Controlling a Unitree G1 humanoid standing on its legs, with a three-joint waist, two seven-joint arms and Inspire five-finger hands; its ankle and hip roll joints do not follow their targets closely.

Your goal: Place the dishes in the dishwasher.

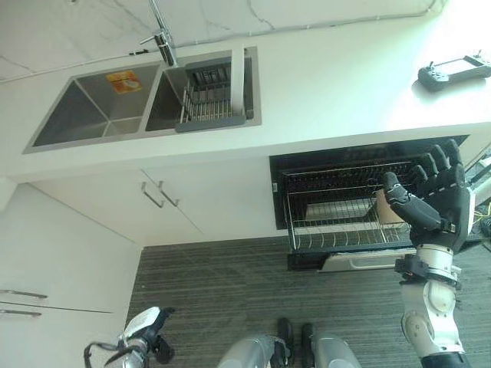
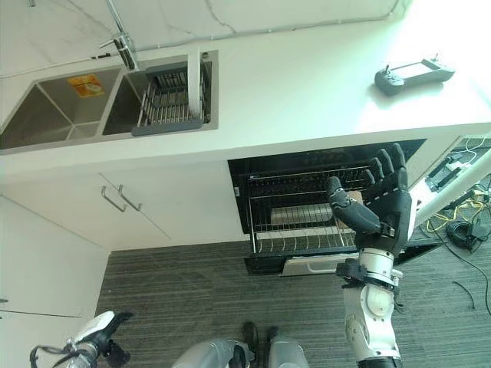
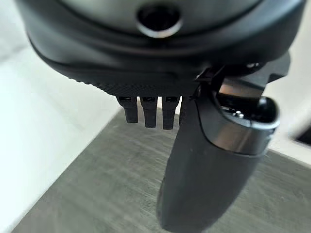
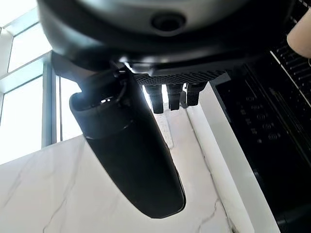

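R hand open before dishwasher rack

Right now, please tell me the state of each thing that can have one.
Dishwasher under the white counter: open, wire rack pulled out.
Grey drying rack in the steel sink: holds one upright white plate.
Right hand: open, holding nothing.
Left hand: open, hanging low.

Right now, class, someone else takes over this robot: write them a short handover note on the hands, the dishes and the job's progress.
Right hand: open, empty, raised in front of the pulled-out dishwasher rack.
Left hand: low by the floor, open, empty.
One white plate stands upright in the grey drainer basket in the right sink bowl.
Done: dishwasher open, rack out.
Left: carry the plate to the rack; a pale item already sits there, unclear what.
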